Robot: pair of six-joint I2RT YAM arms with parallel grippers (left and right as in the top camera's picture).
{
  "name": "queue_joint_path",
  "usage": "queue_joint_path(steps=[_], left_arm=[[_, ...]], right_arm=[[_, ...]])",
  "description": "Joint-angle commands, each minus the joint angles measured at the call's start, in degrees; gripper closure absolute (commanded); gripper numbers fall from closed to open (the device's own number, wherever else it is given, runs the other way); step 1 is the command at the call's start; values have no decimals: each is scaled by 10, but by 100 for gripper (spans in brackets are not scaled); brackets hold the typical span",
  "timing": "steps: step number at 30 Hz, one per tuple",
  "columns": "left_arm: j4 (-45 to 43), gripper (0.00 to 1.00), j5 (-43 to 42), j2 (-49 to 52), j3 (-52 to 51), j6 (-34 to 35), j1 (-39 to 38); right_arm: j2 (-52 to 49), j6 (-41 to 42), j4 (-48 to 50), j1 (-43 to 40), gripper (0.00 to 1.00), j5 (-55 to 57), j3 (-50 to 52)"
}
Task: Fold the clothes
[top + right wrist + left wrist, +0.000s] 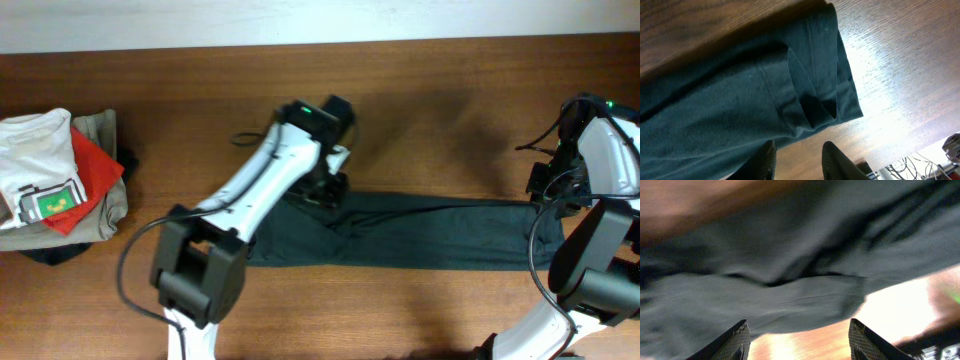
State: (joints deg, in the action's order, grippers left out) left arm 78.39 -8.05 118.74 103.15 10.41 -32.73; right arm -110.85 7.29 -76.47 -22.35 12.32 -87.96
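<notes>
My left end effector (800, 342) hangs wide open, empty, above the dark green cloth T-shirt (790, 255) on the brown wooden surface (400, 100); my right end effector (800, 162), half-open, grips nothing.

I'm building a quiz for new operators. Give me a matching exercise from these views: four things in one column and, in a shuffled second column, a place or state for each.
Things:
1. dark T-shirt
2. white shirt
3. red garment
4. left tool

Places or states:
A. open, nothing between its fingers, above the dark T-shirt
B. lying on top of the red garment
C. stretched in a long band across the table
D. partly under the white shirt, one corner sticking out

Pairs: 1-C, 2-B, 3-D, 4-A
</notes>
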Motion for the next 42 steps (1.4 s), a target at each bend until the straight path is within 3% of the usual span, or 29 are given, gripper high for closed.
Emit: queue_joint_path(steps=[1,5,11,20,21,22,23,29,34,35,38,42], left_arm=[[17,37,29,-36,13,20,82],[-28,37,-24,-36,-53,22,124],[-120,37,-24,-35,-178,22,124],[-157,35,4,-34,-199,22,125],[-157,35,4,-34,-199,22,125],[-157,35,4,-34,-199,22,125],[-157,35,4,-34,-199,22,125],[-224,35,0,-34,-199,70,153],[-239,35,-18,-34,-199,70,165],[-239,35,-18,-34,-199,69,165],[-239,35,-18,-34,-199,69,165],[-237,35,-18,-34,-199,69,165]], right_arm=[[9,-12,-2,-2,66,-16,-1],[8,-33,53,-35,66,-54,58],[8,-39,187,-61,66,-95,122],[-10,-39,236,-61,66,-147,122],[-19,-39,234,-61,71,-147,123],[-24,-39,234,-61,90,-147,124],[-25,-39,234,-61,96,-147,124],[-6,-38,234,-61,96,-222,-5],[-6,-37,214,-61,96,-233,-92],[-7,-39,169,-62,94,-226,-92],[-12,-39,125,-62,62,-192,-50],[-13,-38,181,-62,60,-192,52]])
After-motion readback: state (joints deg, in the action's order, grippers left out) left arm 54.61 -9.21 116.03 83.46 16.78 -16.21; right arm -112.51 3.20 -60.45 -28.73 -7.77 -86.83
